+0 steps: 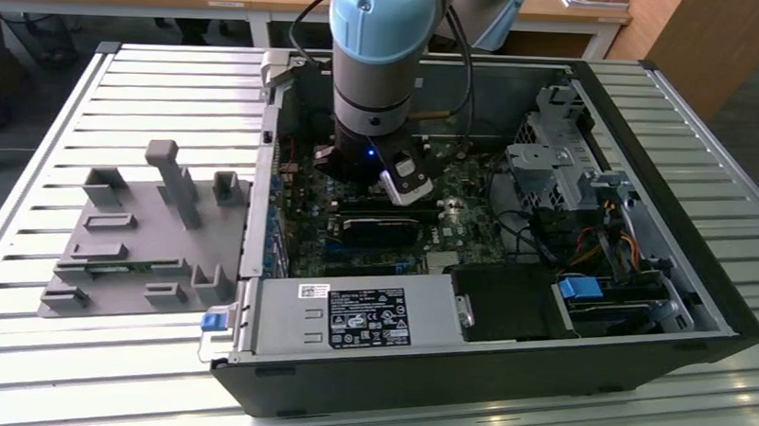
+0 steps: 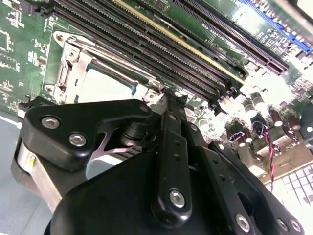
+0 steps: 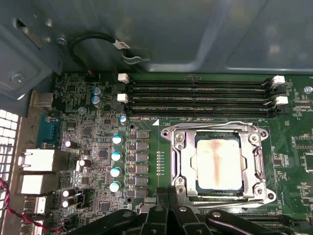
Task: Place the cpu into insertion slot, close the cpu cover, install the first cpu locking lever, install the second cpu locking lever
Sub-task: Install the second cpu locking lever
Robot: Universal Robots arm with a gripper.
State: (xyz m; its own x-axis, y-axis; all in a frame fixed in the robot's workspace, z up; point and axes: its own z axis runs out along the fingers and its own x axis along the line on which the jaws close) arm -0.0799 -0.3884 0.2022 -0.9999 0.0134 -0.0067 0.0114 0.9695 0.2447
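Observation:
The cpu (image 3: 218, 164), a silver-grey square chip, lies flat in the insertion slot (image 3: 217, 136) on the green motherboard. The silver cpu cover (image 3: 183, 161) is down over it and frames the chip. One thin metal lever (image 3: 210, 124) runs along the cover's side by the memory slots, and another lever (image 3: 230, 198) runs along the opposite side. My gripper (image 3: 168, 193) is shut, its black fingertips at the cover's corner next to that second lever. In the second wrist view the cpu (image 2: 105, 85) and cover (image 2: 73, 61) lie just beyond the gripper (image 2: 168, 100). In the exterior view the gripper (image 1: 409, 197) reaches down inside the computer case.
Long black memory slots (image 3: 195, 95) run beside the socket. Capacitors (image 3: 116, 161) and rear ports (image 3: 34, 161) stand to one side, with a black cable (image 3: 98, 41) on the case wall. A power supply (image 1: 350, 316), a drive cage (image 1: 551, 172) and a grey fixture (image 1: 139, 233) show.

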